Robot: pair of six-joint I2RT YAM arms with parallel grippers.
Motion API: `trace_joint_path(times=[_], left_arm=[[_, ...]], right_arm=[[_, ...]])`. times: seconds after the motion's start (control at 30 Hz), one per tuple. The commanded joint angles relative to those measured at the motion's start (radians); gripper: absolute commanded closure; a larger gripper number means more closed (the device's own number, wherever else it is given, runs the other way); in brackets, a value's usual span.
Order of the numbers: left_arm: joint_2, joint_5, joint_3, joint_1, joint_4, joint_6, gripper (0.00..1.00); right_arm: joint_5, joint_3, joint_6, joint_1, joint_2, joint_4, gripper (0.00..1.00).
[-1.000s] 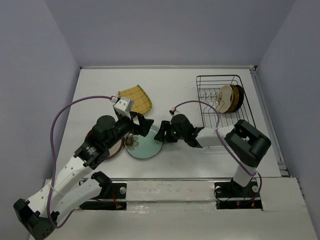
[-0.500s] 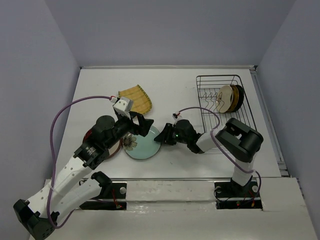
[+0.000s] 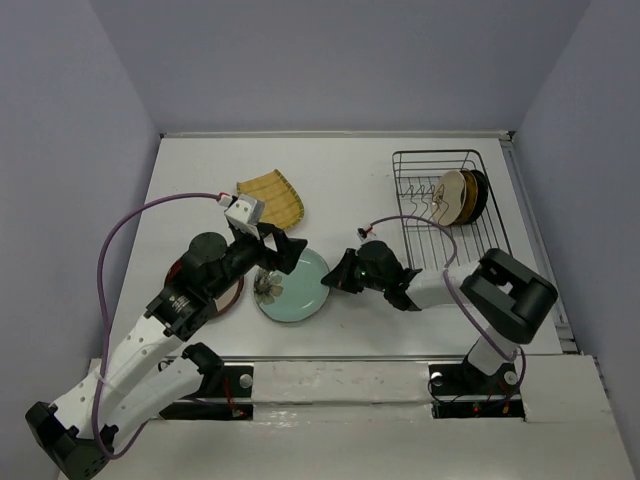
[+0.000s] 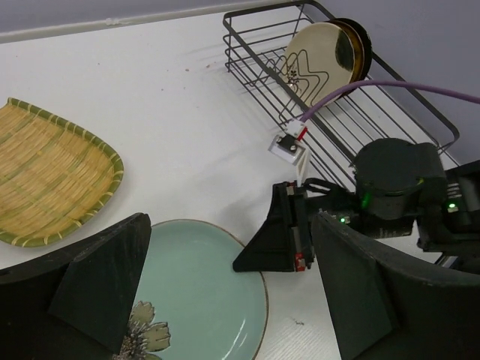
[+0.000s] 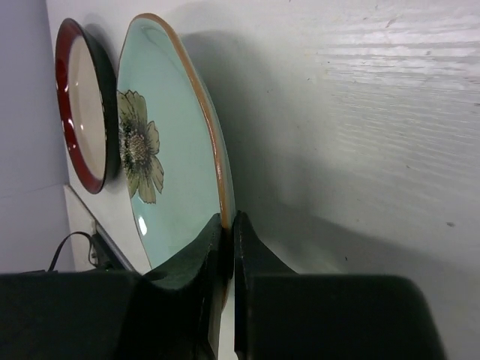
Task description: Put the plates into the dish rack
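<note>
Your right gripper [image 5: 226,225] has its two fingers pressed together on the orange-edged rim of the large teal plate [image 5: 169,172], with only the thin edge of the plate between them. From the overhead camera that grip sits on the plate's right-hand edge. The plate, flower side up, lies on the table [image 3: 380,200] near the front, between your two arms. You can't tell from these views whether the pinched edge is off the table surface.

Your left gripper [image 3: 276,253] hangs over the upper left part of the same plate. Its fingers [image 4: 360,300] are spread wide and hold nothing. The wrist camera looks down between them at the teal plate and the tip of the right gripper.

Just left of the teal plate is the beige plate [image 5: 82,112] with the red-brown rim, partly hidden under your left arm [image 3: 200,265] in the overhead view. The yellow ribbed plate [image 3: 272,197] lies farther back, apart from both.

The black wire dish rack [image 3: 435,152] stands at the back right. Three plates stand on edge in it, close together: a cream plate [image 4: 315,60] with a dark green patch near its edge in front, an ochre plate [image 3: 467,195] behind it, and a black plate [image 3: 481,195] at the back.
</note>
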State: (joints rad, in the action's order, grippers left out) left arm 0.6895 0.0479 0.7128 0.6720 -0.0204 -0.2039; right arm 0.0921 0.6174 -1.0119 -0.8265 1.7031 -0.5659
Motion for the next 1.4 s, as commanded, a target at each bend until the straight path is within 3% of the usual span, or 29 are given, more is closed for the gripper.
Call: trace_joint_path(times=[0.0,0.5,0.8,0.97,1.13,1.37], left_arm=[[-0.018,0.015,-0.003,-0.005,0.039,0.000,0.01],[-0.042,0.023,-0.001,-0.005,0.039,-0.003,0.01],[-0.041,0.015,0.002,-0.006,0.036,-0.003,0.01],[-0.027,0.017,0.002,-0.006,0.030,0.000,0.01],[-0.048,0.024,0.002,-0.006,0.031,-0.002,0.01],[-0.067,0.055,0.002,-0.006,0.040,-0.009,0.01]], right_arm=[[-0.147,0.007,0.067,-0.006,-0.207,0.101,0.93],[-0.302,0.177,0.234,0.038,-0.588,0.342,0.93],[-0.305,0.366,0.398,0.242,-0.712,0.560,0.93],[-0.259,0.524,0.479,0.386,-0.723,0.685,0.93],[-0.344,0.679,0.614,0.472,-0.659,0.825,0.93],[-0.465,0.792,0.751,0.547,-0.594,0.873,0.93]])
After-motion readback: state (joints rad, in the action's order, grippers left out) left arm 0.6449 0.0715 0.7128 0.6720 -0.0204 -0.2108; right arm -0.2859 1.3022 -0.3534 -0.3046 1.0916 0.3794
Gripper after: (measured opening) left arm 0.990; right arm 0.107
